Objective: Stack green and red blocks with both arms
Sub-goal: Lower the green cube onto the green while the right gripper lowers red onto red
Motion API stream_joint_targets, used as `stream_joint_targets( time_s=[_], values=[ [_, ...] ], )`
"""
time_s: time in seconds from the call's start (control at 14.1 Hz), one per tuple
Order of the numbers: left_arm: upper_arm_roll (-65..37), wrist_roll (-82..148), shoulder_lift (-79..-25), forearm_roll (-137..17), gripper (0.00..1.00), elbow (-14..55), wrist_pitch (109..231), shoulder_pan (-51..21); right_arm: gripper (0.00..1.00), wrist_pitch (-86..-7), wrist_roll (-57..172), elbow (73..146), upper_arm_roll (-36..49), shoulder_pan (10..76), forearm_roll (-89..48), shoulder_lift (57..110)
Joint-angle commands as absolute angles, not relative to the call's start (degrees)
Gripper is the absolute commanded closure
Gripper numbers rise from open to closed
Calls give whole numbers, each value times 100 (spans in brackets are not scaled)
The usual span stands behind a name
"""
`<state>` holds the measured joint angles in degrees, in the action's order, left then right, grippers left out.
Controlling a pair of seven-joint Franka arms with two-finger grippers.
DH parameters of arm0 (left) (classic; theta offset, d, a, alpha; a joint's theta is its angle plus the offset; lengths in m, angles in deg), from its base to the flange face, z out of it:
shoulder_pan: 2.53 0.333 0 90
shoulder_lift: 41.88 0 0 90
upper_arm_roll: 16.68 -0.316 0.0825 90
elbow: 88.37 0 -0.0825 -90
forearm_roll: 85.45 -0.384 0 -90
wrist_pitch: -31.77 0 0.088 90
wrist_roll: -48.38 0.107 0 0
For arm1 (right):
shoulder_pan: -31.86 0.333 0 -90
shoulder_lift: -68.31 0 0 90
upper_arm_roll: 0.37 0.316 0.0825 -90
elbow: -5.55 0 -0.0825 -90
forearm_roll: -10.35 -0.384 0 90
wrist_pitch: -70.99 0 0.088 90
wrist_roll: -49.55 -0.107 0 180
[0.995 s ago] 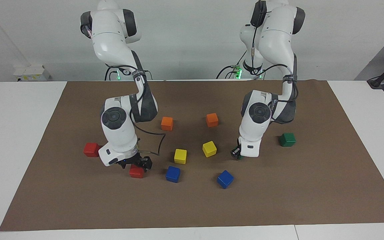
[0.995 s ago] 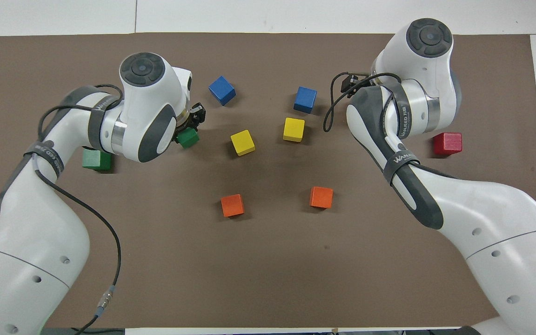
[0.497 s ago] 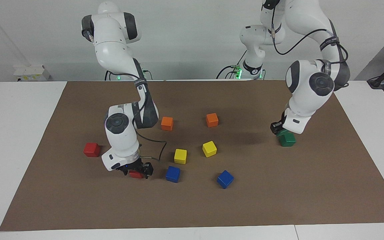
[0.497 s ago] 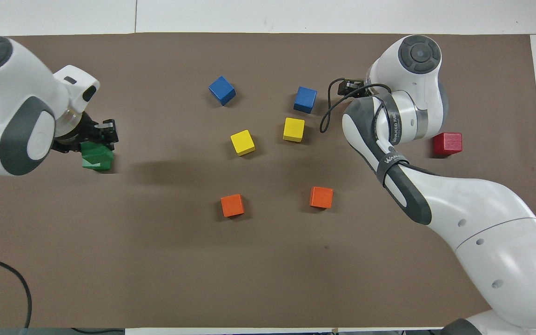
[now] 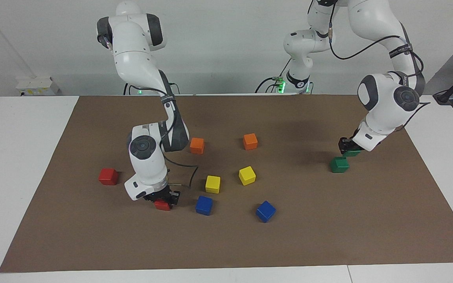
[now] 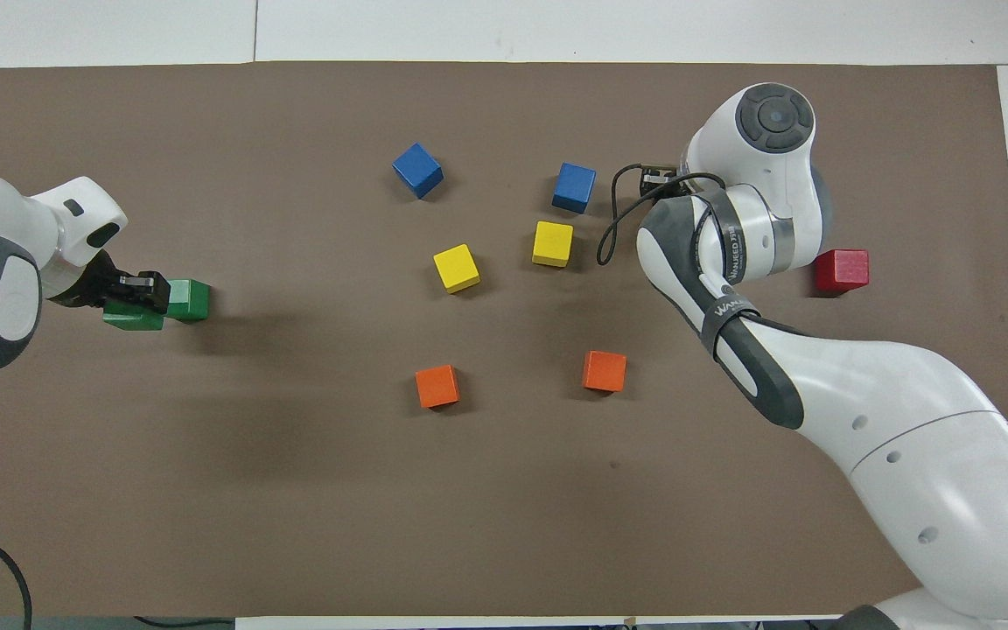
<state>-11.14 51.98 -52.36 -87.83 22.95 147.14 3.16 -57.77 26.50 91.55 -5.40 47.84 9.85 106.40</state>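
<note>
My right gripper (image 5: 163,197) is down on the brown mat, shut on a red block (image 5: 162,204) that still rests on it; the overhead view hides this block under the arm. A second red block (image 5: 108,176) (image 6: 842,269) sits apart, toward the right arm's end. My left gripper (image 5: 346,146) (image 6: 138,291) is shut on a green block (image 5: 353,153) (image 6: 130,318) and holds it a little above the mat. It hangs close beside the other green block (image 5: 339,164) (image 6: 189,299), which stands on the mat at the left arm's end.
Between the two arms lie two orange blocks (image 5: 197,145) (image 5: 250,141), two yellow blocks (image 5: 212,184) (image 5: 247,175) and two blue blocks (image 5: 203,205) (image 5: 265,211). The nearer blue block stands right beside my right gripper.
My left arm has carried its green block from mid-mat to the left arm's end, beside the other green block. My right gripper has dropped around the red block and shut.
</note>
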Motion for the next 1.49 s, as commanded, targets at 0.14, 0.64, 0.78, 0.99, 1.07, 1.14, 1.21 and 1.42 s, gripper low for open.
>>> stream_joint_targets(
  time_s=[0.14,0.64,0.78,0.99,1.07,1.14,1.21,1.42],
  values=[
    [-1105,5206,-5207,-8421,100,2501,15252,327,100,-5435,2976,9256,-529,4681,1070,10322],
    [-1114,5259,-5409,-8439,100,2509,15428,318,100,-5442,4892,11662,-537,3487,1017,8081],
    [-1114,5259,-5436,-8439,100,2510,15455,292,100,-5643,5235,11936,-537,3188,964,7965],
    [-1114,5277,-5418,-8439,60,2650,15507,274,100,-6294,5447,12341,-537,3011,964,7894],
    [-1114,5260,-5410,-8439,23,2668,15516,266,100,-6408,5439,12342,-537,2993,964,7920],
    [-1114,5268,-5410,-8439,0,2668,15517,265,100,-6497,5413,12342,-537,2993,964,7947],
    [-1114,5268,-5401,-8439,0,2659,15508,265,100,-6593,5395,12342,-537,3002,964,7973],
    [-1114,5268,-5243,-8439,0,2580,15254,274,100,-6752,5465,12342,-537,2940,964,8140]
  ],
)
